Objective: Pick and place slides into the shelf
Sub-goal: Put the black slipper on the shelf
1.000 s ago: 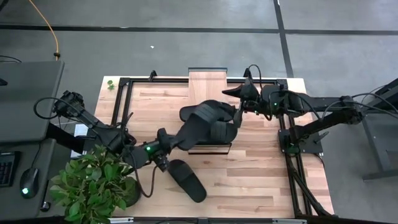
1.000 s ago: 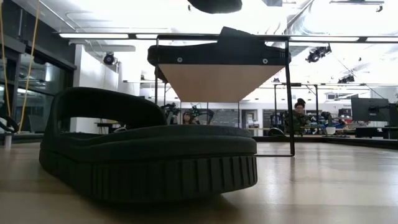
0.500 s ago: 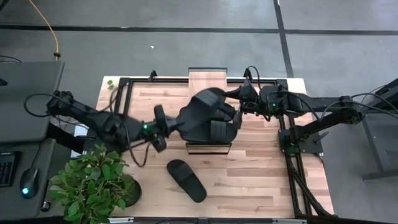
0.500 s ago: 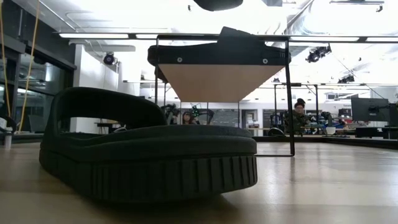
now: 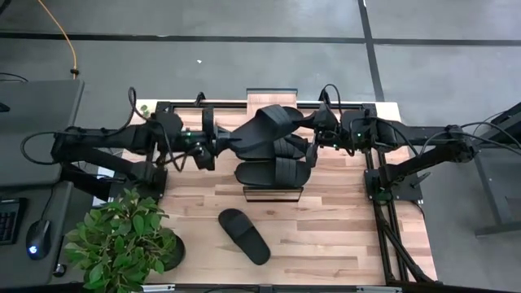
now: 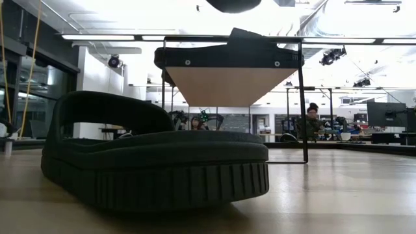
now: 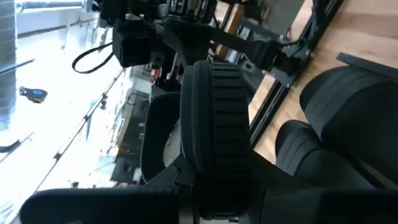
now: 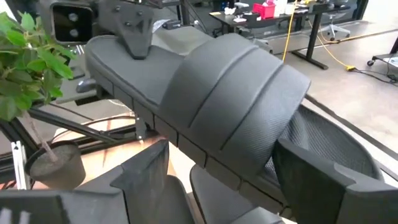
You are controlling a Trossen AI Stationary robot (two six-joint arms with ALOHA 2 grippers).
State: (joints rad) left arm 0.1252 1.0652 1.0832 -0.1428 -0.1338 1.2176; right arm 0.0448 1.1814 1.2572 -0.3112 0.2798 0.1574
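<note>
My left gripper is shut on a black slide, held in the air above the shelf, a narrow light wood rack. Two more slides lie side by side on the shelf top. A fourth slide lies sole down on the table near its near edge and fills the low view. My right gripper is open at the shelf's right side, its fingers apart below the held slide. My left gripper pinches the held slide's sole at its left end, one finger on each flat face. The fingers come level from the table's left, along the slide's length. The slide is lifted clear, turned on edge in the wrist view, reaching right over the shelf's slides.
A potted plant stands at the table's near left corner. A dark metal frame runs along the table's sides. Bare wood shows near the table's near right corner. People sit in the room behind.
My left gripper has moved from the near left of the table toward the far edge, carrying the slide along. The slide has swung from beside the shelf's near end over its middle and far part, still lifted clear. The other slides have stayed put.
</note>
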